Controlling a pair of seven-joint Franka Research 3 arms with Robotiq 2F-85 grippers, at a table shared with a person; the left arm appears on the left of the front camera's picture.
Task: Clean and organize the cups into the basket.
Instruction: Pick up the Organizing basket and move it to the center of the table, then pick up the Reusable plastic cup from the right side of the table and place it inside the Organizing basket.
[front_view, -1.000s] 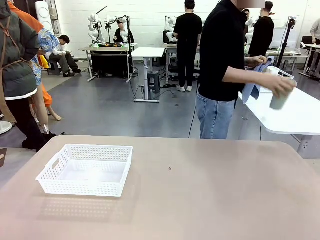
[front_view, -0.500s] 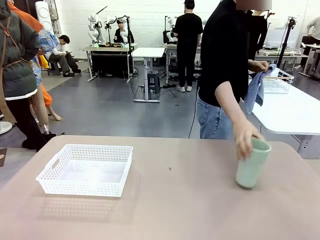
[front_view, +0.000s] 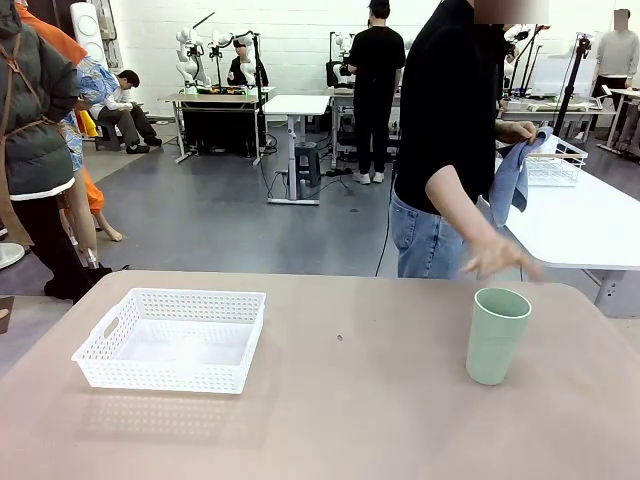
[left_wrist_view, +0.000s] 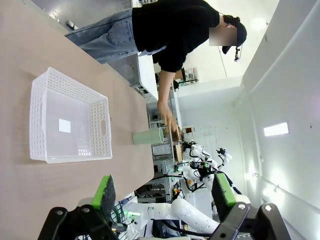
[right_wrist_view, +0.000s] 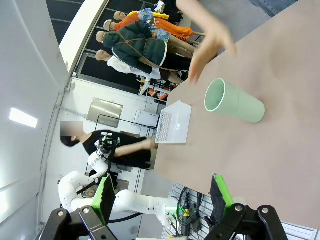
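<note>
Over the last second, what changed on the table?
The person carried the mint green cup over from the white side table, set it upright on the right side of the tan table and let go; the hand now hovers just above it. The basket stayed put, empty, on the left. The blue cloth is still in the other hand.

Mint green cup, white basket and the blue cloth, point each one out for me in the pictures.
Mint green cup (front_view: 495, 345), front view, middle of its side wall.
White basket (front_view: 165, 376), front view, near lattice wall.
Blue cloth (front_view: 512, 182), front view, middle of the hanging fold.
</note>
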